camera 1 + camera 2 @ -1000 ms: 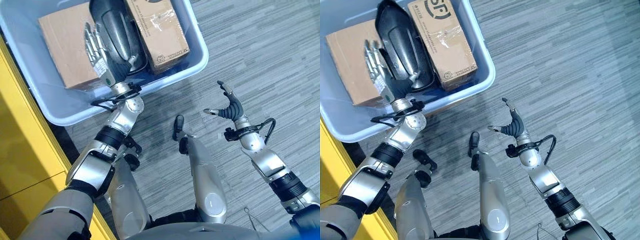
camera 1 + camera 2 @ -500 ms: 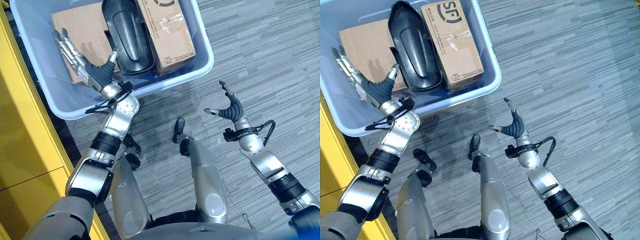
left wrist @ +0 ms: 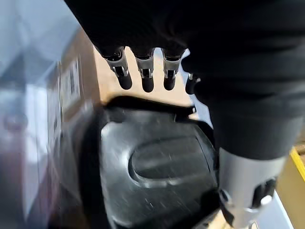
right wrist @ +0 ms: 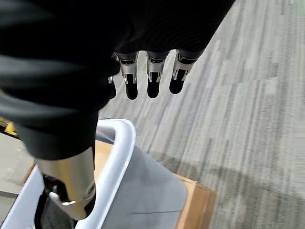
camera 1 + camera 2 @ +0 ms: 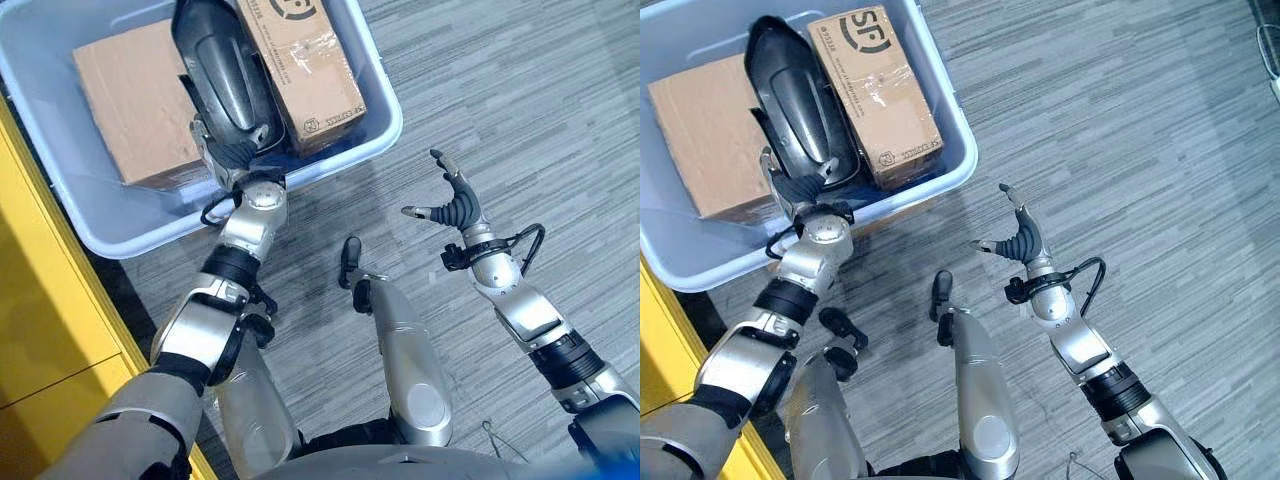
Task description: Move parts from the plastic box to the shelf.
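in the plastic box (image 5: 385, 120), left hand (image 3: 145, 71) above black part (image 3: 157, 176).

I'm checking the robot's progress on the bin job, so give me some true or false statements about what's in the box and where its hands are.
1. The plastic box stands on a cardboard box. True.
2. The black part lies on the floor outside the box. False: it lies in the box between two cardboard boxes.
3. The right hand holds a cardboard box. False: it is open and empty above the floor.
4. The left hand is at the near end of the black part. True.
5. The printed cardboard box lies on the black part's right. True.
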Tool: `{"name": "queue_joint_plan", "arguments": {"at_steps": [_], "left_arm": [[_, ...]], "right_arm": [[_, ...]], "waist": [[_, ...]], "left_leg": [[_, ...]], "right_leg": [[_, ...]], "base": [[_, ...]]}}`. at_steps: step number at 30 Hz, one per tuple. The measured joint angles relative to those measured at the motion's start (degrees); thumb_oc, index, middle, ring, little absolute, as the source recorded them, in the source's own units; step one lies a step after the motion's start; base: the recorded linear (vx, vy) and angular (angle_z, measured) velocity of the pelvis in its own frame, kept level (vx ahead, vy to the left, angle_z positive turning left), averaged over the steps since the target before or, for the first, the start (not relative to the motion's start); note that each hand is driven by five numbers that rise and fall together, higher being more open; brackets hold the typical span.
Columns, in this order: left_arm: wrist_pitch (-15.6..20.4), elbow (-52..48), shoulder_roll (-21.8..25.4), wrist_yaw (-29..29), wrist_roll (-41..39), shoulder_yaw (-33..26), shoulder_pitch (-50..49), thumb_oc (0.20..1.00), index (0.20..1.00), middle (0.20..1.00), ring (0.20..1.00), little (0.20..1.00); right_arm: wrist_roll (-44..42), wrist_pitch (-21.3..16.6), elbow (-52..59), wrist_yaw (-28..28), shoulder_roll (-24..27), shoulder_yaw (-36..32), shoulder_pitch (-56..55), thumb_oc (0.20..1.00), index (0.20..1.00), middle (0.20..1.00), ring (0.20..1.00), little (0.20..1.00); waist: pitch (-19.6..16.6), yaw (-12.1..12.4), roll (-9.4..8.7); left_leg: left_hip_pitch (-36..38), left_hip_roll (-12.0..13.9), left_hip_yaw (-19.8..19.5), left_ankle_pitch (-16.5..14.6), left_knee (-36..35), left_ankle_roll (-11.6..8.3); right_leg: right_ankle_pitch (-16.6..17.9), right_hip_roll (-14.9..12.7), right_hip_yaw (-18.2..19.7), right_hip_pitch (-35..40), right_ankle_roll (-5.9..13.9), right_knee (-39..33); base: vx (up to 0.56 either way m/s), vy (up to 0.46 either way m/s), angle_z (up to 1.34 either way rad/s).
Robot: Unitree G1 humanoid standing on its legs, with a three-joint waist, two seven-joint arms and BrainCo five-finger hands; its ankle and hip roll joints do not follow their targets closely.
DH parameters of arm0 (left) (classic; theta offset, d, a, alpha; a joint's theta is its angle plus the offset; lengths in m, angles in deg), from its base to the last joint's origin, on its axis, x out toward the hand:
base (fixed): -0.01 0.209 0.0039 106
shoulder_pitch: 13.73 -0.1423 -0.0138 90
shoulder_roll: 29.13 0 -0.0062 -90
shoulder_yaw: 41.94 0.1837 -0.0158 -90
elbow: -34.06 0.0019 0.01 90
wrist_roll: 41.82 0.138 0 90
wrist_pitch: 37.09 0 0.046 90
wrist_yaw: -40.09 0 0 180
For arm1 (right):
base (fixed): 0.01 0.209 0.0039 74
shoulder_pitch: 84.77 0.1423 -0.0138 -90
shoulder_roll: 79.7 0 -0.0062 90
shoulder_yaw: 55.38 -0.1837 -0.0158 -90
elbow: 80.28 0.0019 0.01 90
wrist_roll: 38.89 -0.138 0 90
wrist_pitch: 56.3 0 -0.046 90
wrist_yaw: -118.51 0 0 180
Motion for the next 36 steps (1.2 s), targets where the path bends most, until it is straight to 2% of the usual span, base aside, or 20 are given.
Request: {"name": "queue_joint_plan", "arguments": {"at_steps": [6,12,17,22,25,29,32,36], "left_arm": [[-2.23,5.29,-0.17,-5.61,-5.49,-0.22,2.02,1.000,1.000,1.000,1.000,1.000],[-3.73,7.74,0.07,-8.21,-5.90,-0.77,4.85,1.000,1.000,1.000,1.000,1.000],[-3.05,10.10,0.81,-11.71,-11.39,-2.13,7.28,1.000,1.000,1.000,1.000,1.000],[-2.17,11.68,1.89,-17.60,-12.21,-3.53,7.23,1.000,1.000,1.000,1.000,1.000],[-2.14,11.78,2.85,-17.66,-11.97,-3.55,7.23,1.000,1.000,1.000,1.000,1.000],[-2.78,12.84,3.50,-14.47,-10.43,-3.54,7.24,1.000,1.000,1.000,1.000,1.000],[-4.17,12.98,3.59,-11.67,-10.47,-3.38,7.33,1.000,1.000,1.000,1.000,1.000],[-8.49,14.84,4.06,-9.46,-8.77,-2.64,8.09,1.000,1.000,1.000,1.000,1.000]], "right_arm": [[-0.84,0.14,-0.22,0.03,0.00,0.03,0.95,1.000,1.000,1.000,1.000,1.000],[-0.94,0.53,-0.32,0.22,0.16,0.15,2.60,1.000,1.000,1.000,1.000,1.000],[-1.05,0.82,-0.33,0.42,0.17,0.32,2.73,1.000,1.000,1.000,1.000,1.000],[-1.05,1.09,-0.27,0.45,0.77,0.42,2.38,1.000,1.000,1.000,1.000,1.000],[-1.06,1.10,-0.24,0.71,2.07,0.62,2.20,1.000,1.000,1.000,1.000,1.000],[-1.63,1.10,-0.25,1.47,2.25,2.12,2.16,1.000,1.000,1.000,1.000,1.000],[-2.05,1.14,-0.25,1.86,2.26,2.44,2.53,1.000,1.000,1.000,1.000,1.000],[-2.21,1.26,-0.25,2.02,2.26,2.43,2.83,1.000,1.000,1.000,1.000,1.000]], "waist": [[0.00,-0.26,0.00],[-0.01,-0.30,-0.02],[-0.05,-0.35,-0.09],[-0.05,-0.46,-0.09],[-0.05,-0.51,-0.09],[-0.05,-0.53,-0.09],[-0.06,-0.56,-0.10],[-0.22,-0.53,-0.36]], "left_leg": [[-0.04,0.46,0.27,-0.60,0.42,-0.79],[-1.01,1.04,0.04,-1.16,1.87,-0.82],[-1.80,1.25,0.04,-1.31,2.69,-0.73],[-2.27,1.40,-0.01,-1.44,2.98,-0.83],[-2.87,1.41,-0.01,-1.44,3.07,-0.83],[-3.39,1.68,-0.17,-1.71,3.59,-0.78],[-3.66,1.80,-0.26,-2.26,4.42,-0.57],[-4.29,1.87,-0.47,-2.53,5.00,-0.55]], "right_leg": [[0.02,0.36,0.17,-0.42,-0.71,0.42],[-0.32,0.35,0.17,-1.17,-1.02,1.21],[-0.91,0.34,0.77,-2.34,-0.65,2.24],[-1.13,0.36,0.91,-3.10,-0.86,2.87],[-0.93,0.35,0.91,-3.63,-1.17,2.98],[-0.93,0.36,0.63,-3.78,-1.18,3.04],[-0.98,0.19,0.60,-3.83,-1.16,3.35],[-1.74,0.07,0.91,-4.68,-0.79,4.03]], "base": [[0.02,-0.002,-0.05],[0.00,-0.003,-0.01],[0.00,0.000,-0.01],[0.01,-0.001,-0.02],[0.00,0.000,0.00],[0.00,0.001,0.01],[0.00,0.000,0.00],[0.00,0.000,0.00]]}}
